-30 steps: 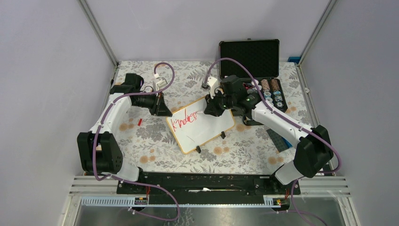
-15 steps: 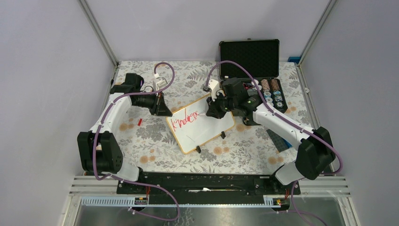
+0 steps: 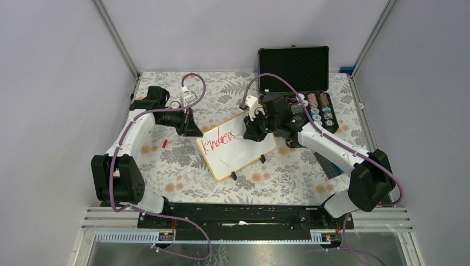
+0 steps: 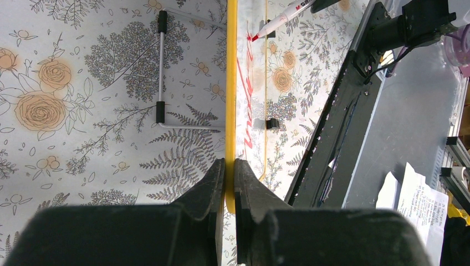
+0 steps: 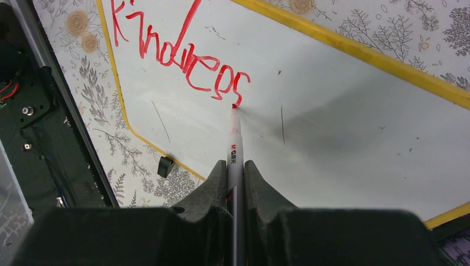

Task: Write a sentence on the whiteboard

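Observation:
The whiteboard [image 3: 244, 155] lies tilted on the floral table, white with a yellow rim and small black feet. My left gripper [image 3: 195, 131] is shut on its left rim [image 4: 231, 111]. My right gripper [image 3: 250, 133] is shut on a white red-tipped marker [image 5: 235, 149]. The marker tip touches the board at the foot of the last letter. The sentence [image 5: 183, 61] is one line of red lettering reading about "Kindness"; it also shows in the top view [image 3: 218, 139]. The marker also shows in the left wrist view [image 4: 280, 22].
An open black case [image 3: 295, 66] with rows of round chips [image 3: 320, 108] stands at the back right, close behind my right arm. A small red piece [image 3: 164, 143] lies on the table left of the board. A wire stand [image 4: 161, 66] lies beside the board's rim.
My right gripper has shifted a little to the right along the board, and the red lettering has grown by a stroke at its end. The left arm has not moved.

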`<act>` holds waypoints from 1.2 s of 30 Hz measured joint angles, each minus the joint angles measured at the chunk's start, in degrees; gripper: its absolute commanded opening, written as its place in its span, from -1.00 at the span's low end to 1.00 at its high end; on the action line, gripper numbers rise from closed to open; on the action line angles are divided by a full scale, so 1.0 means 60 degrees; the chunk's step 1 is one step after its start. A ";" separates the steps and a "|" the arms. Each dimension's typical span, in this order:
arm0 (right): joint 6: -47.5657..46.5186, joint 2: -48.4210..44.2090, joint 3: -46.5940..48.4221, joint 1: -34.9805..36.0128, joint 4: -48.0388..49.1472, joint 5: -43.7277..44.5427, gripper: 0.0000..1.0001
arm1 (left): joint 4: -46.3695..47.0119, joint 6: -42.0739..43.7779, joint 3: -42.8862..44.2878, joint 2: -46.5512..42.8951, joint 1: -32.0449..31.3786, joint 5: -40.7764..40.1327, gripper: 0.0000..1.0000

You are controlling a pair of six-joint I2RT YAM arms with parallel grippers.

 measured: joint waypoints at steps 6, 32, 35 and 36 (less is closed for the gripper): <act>0.0004 0.0000 -0.0004 0.0233 0.0000 -0.0106 -1.00 | -0.0011 0.0000 0.0004 0.0004 -0.0007 0.0007 -1.00; -0.0007 -0.0608 -0.1333 0.1559 0.0532 -0.0739 -1.00 | -0.0401 -0.0011 0.0033 0.0339 -0.0364 -0.0157 -0.77; -0.0004 -0.0594 -0.1381 0.1763 0.0936 -0.0433 -1.00 | -0.0437 -0.0066 0.0033 0.0339 -0.0364 -0.0149 -0.84; -0.0004 -0.0579 -0.1384 0.1814 0.1071 -0.0331 -1.00 | -0.0463 -0.0084 0.0033 0.0339 -0.0364 -0.0135 -0.85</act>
